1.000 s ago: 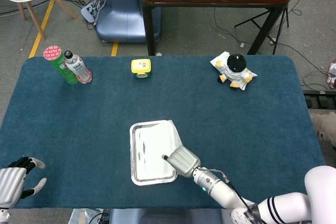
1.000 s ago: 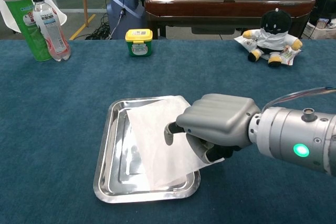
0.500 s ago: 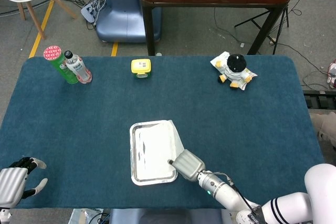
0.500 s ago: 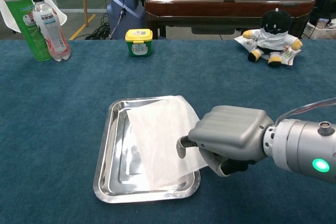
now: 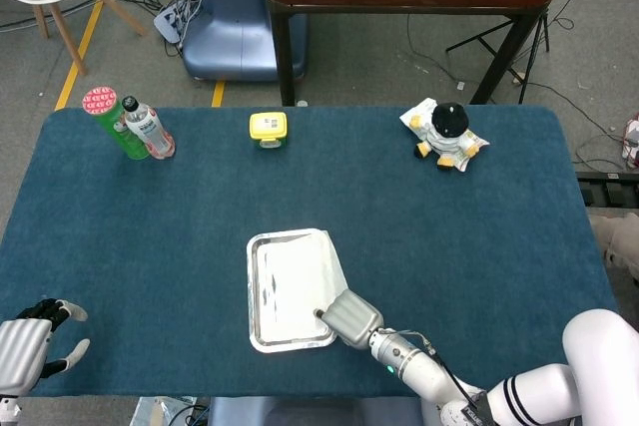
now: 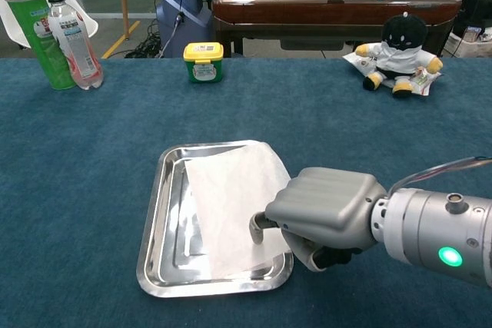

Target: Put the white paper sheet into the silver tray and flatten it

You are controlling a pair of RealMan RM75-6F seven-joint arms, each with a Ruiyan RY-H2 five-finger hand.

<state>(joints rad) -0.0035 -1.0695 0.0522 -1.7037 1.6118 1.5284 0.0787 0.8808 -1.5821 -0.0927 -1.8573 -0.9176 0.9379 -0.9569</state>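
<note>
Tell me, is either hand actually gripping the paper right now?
Neither, as far as shows. The right hand presses a fingertip on the white paper sheet near its lower right edge, in the silver tray. The left hand holds nothing.

Bottles (image 5: 140, 129), jar (image 5: 268, 128), plush toy (image 5: 447, 133) along far edge.

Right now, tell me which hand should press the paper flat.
Right. The right hand already rests its fingertips on the white paper sheet in the silver tray; the left hand hovers by the table's near left corner.
</note>
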